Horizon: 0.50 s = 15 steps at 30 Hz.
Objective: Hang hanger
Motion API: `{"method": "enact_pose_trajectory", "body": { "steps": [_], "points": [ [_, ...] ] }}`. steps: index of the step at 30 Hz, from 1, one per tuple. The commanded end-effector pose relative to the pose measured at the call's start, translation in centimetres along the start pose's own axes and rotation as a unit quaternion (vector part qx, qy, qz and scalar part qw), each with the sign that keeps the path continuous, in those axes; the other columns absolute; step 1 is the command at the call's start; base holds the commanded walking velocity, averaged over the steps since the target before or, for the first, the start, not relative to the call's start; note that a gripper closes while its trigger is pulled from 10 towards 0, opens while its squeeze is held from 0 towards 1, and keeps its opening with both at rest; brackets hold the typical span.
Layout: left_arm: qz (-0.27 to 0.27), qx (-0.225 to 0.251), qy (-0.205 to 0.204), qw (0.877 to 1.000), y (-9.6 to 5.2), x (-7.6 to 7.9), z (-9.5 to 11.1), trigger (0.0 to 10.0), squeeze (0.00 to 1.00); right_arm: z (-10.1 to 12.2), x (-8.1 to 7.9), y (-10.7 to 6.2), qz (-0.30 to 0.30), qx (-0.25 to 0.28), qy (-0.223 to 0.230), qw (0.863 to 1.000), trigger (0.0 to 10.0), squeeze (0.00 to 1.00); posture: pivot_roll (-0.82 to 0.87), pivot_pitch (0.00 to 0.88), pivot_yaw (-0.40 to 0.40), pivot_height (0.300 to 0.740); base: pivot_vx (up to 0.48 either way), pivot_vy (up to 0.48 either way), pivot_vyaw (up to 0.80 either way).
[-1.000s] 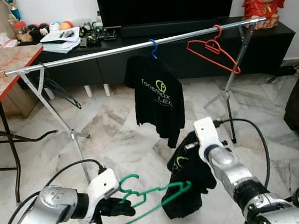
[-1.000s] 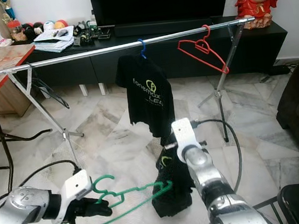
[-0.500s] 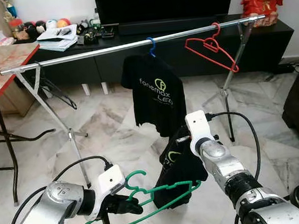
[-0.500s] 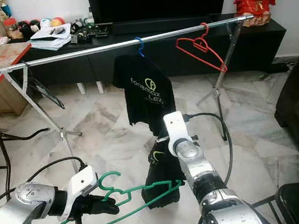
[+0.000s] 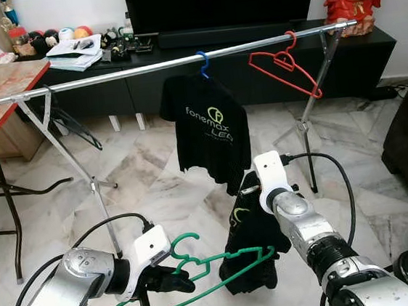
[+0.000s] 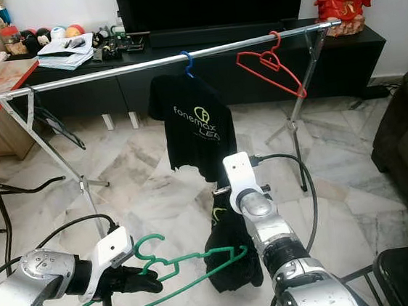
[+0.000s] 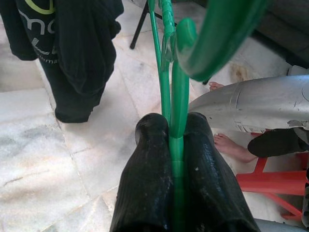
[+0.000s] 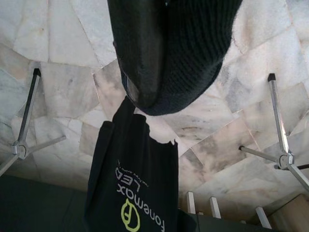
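We are holding the green hanger (image 5: 181, 281) low, well below the rail (image 5: 173, 63), with the left tool (image 7: 173, 145) clamped shut on the neck just under the hook. In the left wrist view both black fingers (image 7: 149, 179) are pressing flat against the green stem, so the grip looks firm. The right tool (image 5: 254, 213) is gripping a black shirt (image 5: 251, 254) that is dangling below it, in front of the rail and just beside the far shoulder of the green hanger. The fabric is wrapped over its fingers in the right wrist view, so we judge it shut on the cloth.

On the rail, a second black shirt (image 5: 209, 134) is hanging from a blue hanger (image 5: 205, 59) near the middle, and a red hanger (image 5: 286, 67) is hanging bare toward the rail's right end. The stretch of rail left of the blue hanger is open.

We judge the step in hand to be threading the green hanger into the held shirt before anything goes up to the rail. To do it well, we are wanting the collar opening spread toward the hanger's free shoulder and the hanger kept level. We should avoid twisting the left wrist, since the thin stem could rotate between the pads. After that, we are lifting the hook over the open stretch of rail.
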State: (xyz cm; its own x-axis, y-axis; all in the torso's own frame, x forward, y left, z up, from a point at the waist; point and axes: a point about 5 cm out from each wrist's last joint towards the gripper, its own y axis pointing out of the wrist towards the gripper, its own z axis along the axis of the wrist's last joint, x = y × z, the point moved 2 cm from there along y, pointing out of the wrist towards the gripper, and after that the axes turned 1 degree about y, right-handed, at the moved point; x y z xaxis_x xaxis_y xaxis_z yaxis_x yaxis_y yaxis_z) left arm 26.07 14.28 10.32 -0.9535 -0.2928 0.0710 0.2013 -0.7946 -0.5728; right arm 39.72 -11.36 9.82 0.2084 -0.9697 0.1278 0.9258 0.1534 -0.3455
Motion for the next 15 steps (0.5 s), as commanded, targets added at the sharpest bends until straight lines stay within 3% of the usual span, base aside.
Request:
{"method": "enact_pose_trajectory", "body": {
  "steps": [1, 3, 5, 15],
  "points": [
    [-0.006, -0.004, 0.004, 1.0, 0.0, 0.2, 0.2, 10.0, 0.0, 1.4, 0.0, 0.1, 0.0, 0.02, 0.002, 1.0, 10.0, 0.0, 0.04, 0.074, 0.009, 0.74, 0.0, 0.0, 0.0],
    [0.086, 0.06, -0.001, 0.995, 1.2, -2.3, 2.4, 10.0, 0.0, 1.8, -1.0, -0.1, 0.014, 0.023, 0.013, 1.0, 10.0, 0.0, 0.04, 0.07, 0.005, 0.74, 0.0, 0.0, 0.0],
    [0.12, 0.088, -0.006, 0.989, 1.7, -3.3, 3.4, 10.0, 0.0, 1.9, -1.4, -0.1, 0.02, 0.026, 0.016, 0.999, 10.0, 0.0, 0.04, 0.067, 0.005, 0.74, 0.0, 0.0, 0.0],
    [0.12, 0.091, -0.006, 0.989, 1.9, -3.4, 3.6, 10.0, 0.0, 2.1, -1.4, -0.3, 0.024, 0.027, 0.016, 0.999, 10.0, 0.0, 0.04, 0.068, 0.003, 0.74, 0.0, 0.0, 0.0]
  ]
}}
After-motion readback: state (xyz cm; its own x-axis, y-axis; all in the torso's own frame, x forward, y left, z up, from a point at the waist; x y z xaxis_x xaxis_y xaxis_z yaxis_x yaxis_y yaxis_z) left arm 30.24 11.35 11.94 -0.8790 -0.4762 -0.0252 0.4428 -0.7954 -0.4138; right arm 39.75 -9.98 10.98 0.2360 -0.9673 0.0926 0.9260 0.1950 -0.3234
